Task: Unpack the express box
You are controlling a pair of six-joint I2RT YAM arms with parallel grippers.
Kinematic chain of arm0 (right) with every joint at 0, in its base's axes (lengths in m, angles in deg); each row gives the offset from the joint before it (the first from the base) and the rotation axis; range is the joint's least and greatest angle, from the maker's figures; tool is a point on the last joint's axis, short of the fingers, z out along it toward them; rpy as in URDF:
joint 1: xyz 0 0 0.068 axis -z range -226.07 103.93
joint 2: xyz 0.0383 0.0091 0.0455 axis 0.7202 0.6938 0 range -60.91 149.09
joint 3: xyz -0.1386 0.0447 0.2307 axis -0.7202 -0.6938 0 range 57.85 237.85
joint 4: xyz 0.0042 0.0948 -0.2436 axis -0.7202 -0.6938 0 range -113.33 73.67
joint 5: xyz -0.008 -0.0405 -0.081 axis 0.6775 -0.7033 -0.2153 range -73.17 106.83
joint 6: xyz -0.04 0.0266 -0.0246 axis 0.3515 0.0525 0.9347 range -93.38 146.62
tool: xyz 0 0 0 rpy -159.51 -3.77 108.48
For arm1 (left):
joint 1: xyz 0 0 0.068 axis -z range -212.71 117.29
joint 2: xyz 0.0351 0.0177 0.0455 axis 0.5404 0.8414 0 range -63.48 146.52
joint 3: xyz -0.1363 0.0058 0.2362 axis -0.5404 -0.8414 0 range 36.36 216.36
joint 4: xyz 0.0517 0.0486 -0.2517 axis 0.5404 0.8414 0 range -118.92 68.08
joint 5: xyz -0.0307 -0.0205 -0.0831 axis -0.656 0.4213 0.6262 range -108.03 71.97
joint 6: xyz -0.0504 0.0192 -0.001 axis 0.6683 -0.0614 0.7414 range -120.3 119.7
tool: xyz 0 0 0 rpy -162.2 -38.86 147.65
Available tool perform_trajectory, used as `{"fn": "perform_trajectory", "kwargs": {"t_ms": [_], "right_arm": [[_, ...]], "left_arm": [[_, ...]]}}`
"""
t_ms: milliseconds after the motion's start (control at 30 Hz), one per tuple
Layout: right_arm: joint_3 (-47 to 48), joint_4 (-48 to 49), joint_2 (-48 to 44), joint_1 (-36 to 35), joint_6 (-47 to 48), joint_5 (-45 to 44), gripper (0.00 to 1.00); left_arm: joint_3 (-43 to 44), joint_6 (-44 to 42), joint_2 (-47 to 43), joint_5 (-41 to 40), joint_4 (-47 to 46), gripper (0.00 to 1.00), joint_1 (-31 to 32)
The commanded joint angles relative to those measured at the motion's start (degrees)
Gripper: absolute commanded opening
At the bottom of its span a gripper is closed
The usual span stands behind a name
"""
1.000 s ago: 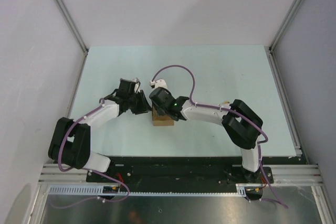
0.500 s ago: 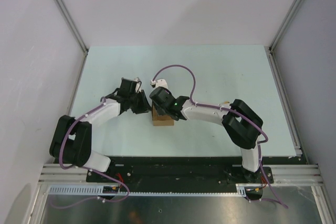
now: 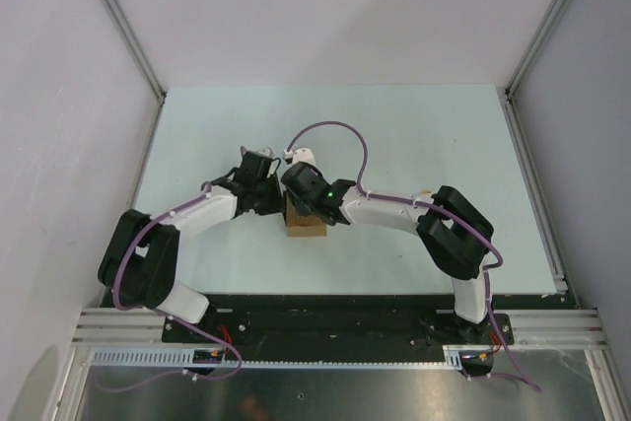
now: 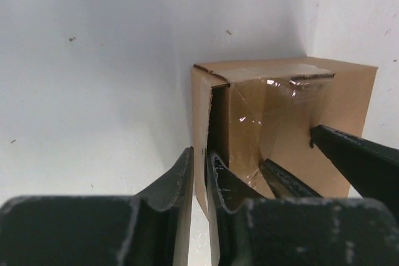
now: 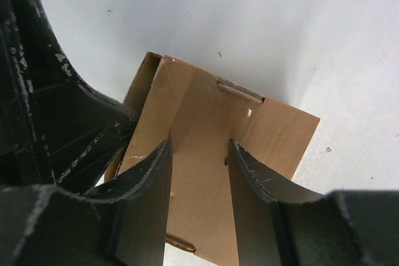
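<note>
The express box (image 3: pixel 307 225) is a small brown cardboard box standing on the pale table, between the two grippers. My left gripper (image 3: pixel 275 200) is at the box's left side. In the left wrist view, this gripper (image 4: pixel 199 154) is shut on the thin side flap (image 4: pixel 201 116) of the box (image 4: pixel 280 110), which is partly open with torn clear tape. My right gripper (image 3: pixel 302 202) is over the box top. In the right wrist view it (image 5: pixel 198 154) is open, with both fingertips down on the box's (image 5: pixel 206 123) upper face.
The pale green table (image 3: pixel 414 135) extends behind and to both sides of the box. Grey walls with metal posts (image 3: pixel 118 17) enclose it. A purple cable (image 3: pixel 340 130) loops above the right arm. The left gripper's black body (image 5: pixel 56 116) is close beside the right fingers.
My left arm has closed its gripper on the box's left side. The right arm and the box have stayed in place.
</note>
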Motion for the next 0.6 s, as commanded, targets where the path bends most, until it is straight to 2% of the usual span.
{"fn": "perform_trajectory", "kwargs": {"t_ms": [0,200,333,433,500,567], "right_arm": [[-5.26,-11.05,10.54,1.66,-1.69,4.87,0.41],[-6.49,-10.0,10.19,2.19,-1.95,5.66,0.41],[-6.75,-9.47,9.66,2.19,-1.87,5.66,0.41],[-6.84,-9.3,8.96,2.28,-1.87,5.58,0.41],[-7.02,-9.12,8.43,2.37,-1.78,5.49,0.41],[-7.28,-8.95,7.99,2.46,-1.78,5.4,0.42]], "left_arm": [[-4.3,-0.5,2.31,-1.07,4.41,0.16,-2.23],[-5.45,-1.11,0.73,1.05,4.41,0.17,-3.9],[-4.66,-1.64,0.38,2.72,4.32,0.21,-4.16],[-3.96,-1.38,0.2,2.64,4.5,0.28,-4.43],[-4.13,-0.76,-0.32,2.03,4.41,0.43,-4.78],[-4.39,-0.5,-0.68,0.71,4.59,0.47,-5.04]]}}
